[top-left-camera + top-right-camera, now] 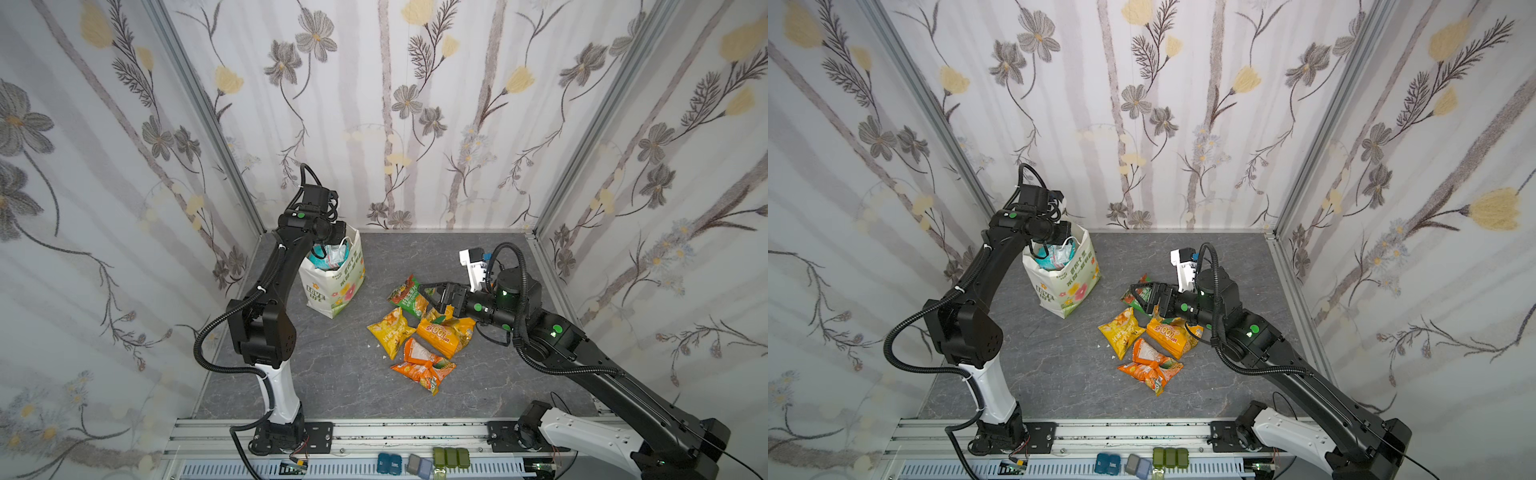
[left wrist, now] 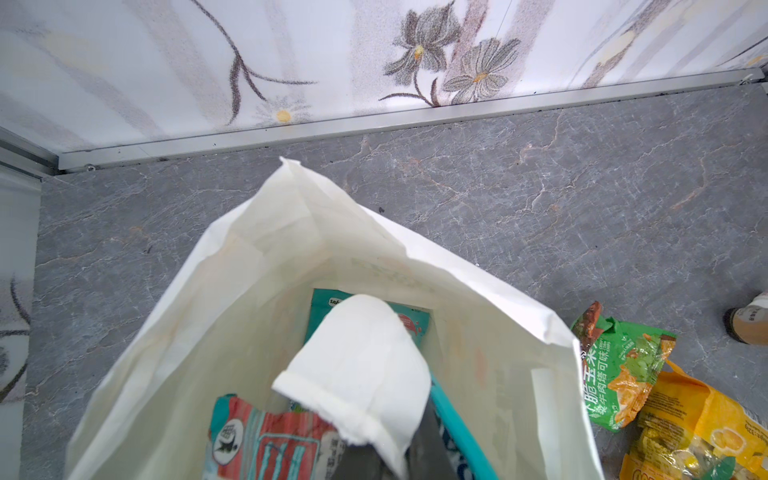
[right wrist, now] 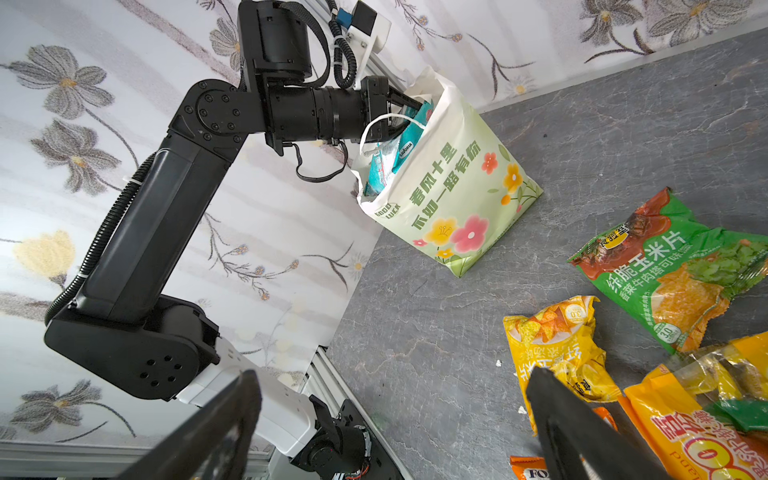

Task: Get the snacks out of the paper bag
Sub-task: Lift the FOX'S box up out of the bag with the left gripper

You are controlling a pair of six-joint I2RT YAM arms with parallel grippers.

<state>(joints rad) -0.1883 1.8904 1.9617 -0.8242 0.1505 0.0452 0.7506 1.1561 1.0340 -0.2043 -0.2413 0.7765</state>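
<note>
Left tool pinches crinkly teal packet in white bag; right tool gapes.

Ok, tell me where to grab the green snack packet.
Pinch the green packet by the crimped seal at its brown end facing the paper bag, coming down from above with the open right gripper. It lies flat on the table, its body crinkled, so that thin edge probably grips best.
</note>
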